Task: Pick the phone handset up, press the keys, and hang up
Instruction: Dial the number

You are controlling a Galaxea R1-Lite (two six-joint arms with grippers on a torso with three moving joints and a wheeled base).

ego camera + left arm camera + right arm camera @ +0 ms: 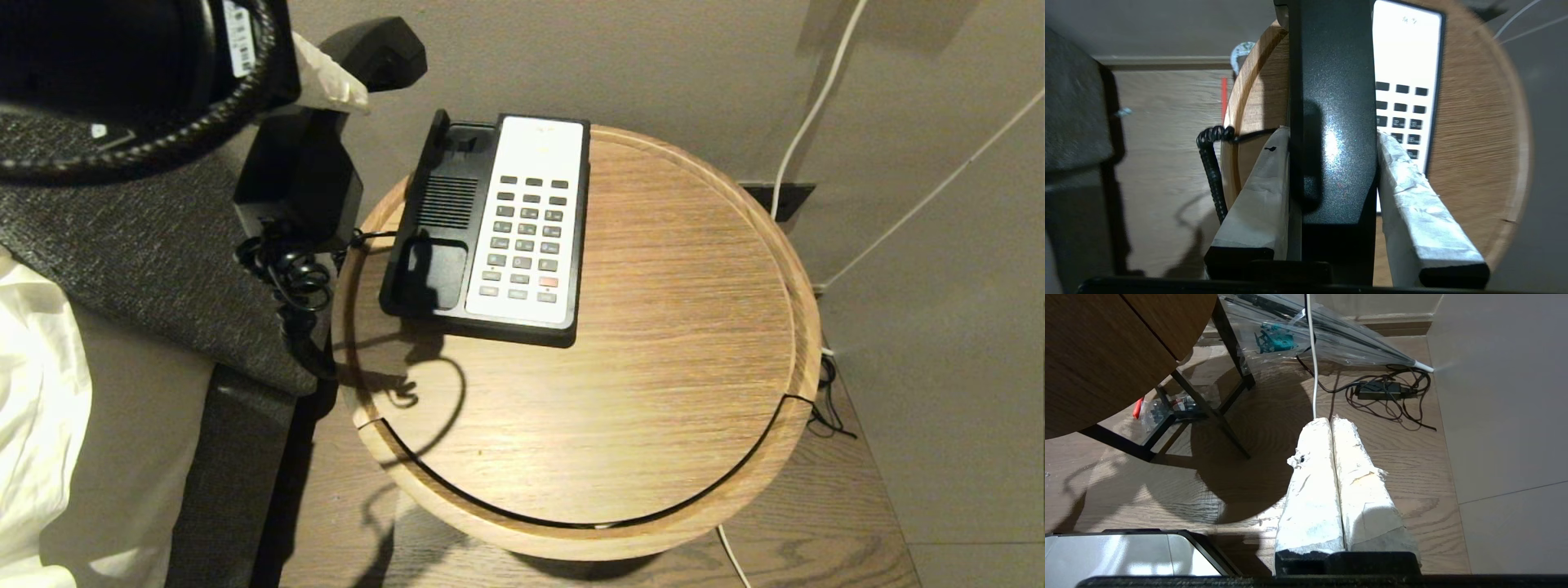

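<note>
Phone handset (1333, 122) is pinched in your left gripper (1331, 134), up at ten o'clock from the keys (526, 237). Your right gripper (1333, 428) is pressed together over the floor (1412, 457).

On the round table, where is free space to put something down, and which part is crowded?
Free: the bare wood of the round table to the right of the phone base and in front of it, up to the rim. Crowded: the left edge, where the coiled cord hangs and the left hand holds the handset.
</note>
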